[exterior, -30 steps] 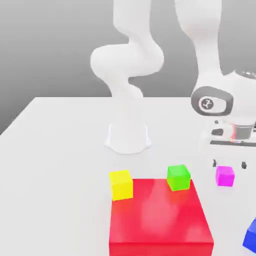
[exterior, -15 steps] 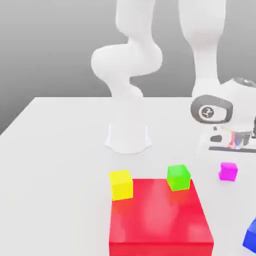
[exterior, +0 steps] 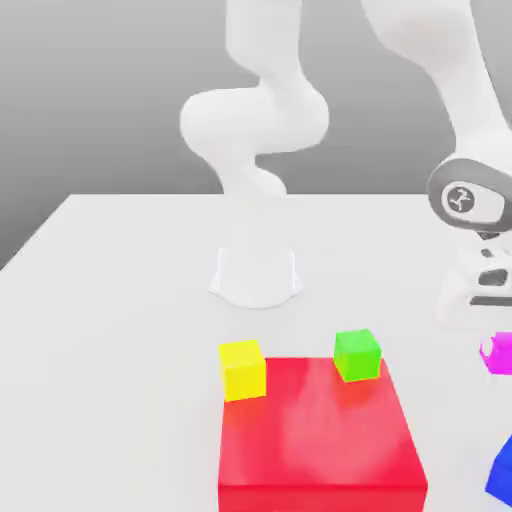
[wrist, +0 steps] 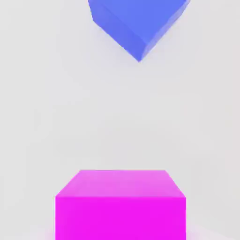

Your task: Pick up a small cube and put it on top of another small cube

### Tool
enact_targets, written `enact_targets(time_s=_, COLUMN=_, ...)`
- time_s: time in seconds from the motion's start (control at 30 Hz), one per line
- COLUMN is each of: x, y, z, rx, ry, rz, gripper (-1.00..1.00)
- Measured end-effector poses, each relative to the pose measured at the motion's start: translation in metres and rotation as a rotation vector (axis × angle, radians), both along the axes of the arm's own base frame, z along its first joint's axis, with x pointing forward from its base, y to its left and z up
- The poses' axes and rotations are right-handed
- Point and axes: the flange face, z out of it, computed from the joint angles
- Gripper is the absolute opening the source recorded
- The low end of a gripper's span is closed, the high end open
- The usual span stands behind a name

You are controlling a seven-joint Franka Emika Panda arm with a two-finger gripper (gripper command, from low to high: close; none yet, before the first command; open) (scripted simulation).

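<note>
The small magenta cube (exterior: pixel 502 354) hangs right under my hand at the exterior view's right edge, partly cut off by it. My gripper (exterior: pixel 497 346) is shut on this cube, and a sliver of one finger (exterior: pixel 487 348) shows beside it. In the hand view the magenta cube (wrist: pixel 120 205) is close up, with white table beyond it. The yellow cube (exterior: pixel 243 369) rests at the far left corner of the big red block (exterior: pixel 320 440). The green cube (exterior: pixel 357 355) sits at the block's far right corner, well left of my gripper.
A blue cube (exterior: pixel 503 470) lies on the white table (exterior: pixel 120 330) near the exterior view's right edge, in front of my gripper; the blue cube (wrist: pixel 138 23) also shows in the hand view. The arm's white base (exterior: pixel 256 275) stands behind the red block.
My gripper closed on the magenta cube and carried it toward the exterior view's right, away from the green cube. The other cubes have not moved.
</note>
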Motion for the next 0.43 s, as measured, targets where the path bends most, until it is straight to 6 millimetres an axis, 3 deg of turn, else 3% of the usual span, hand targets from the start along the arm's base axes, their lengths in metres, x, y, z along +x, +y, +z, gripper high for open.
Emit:
enact_targets(time_s=0.17, x=0.075, y=-0.017, z=0.023, rx=0.010, ry=-0.016, rz=0.006, gripper=-1.00)
enact_targets(time_s=0.23, x=0.089, y=-0.022, z=0.009, rx=0.013, ry=-0.021, rz=0.003, gripper=-1.00)
enact_targets(time_s=0.3, x=0.092, y=-0.023, z=-0.021, rx=0.012, ry=-0.022, rz=0.003, gripper=-1.00)
enact_targets(time_s=0.33, x=0.092, y=-0.023, z=-0.031, rx=0.012, ry=-0.022, rz=0.003, gripper=1.00)
enact_targets(time_s=0.43, x=0.092, y=-0.023, z=-0.031, rx=0.012, ry=-0.022, rz=0.003, gripper=1.00)
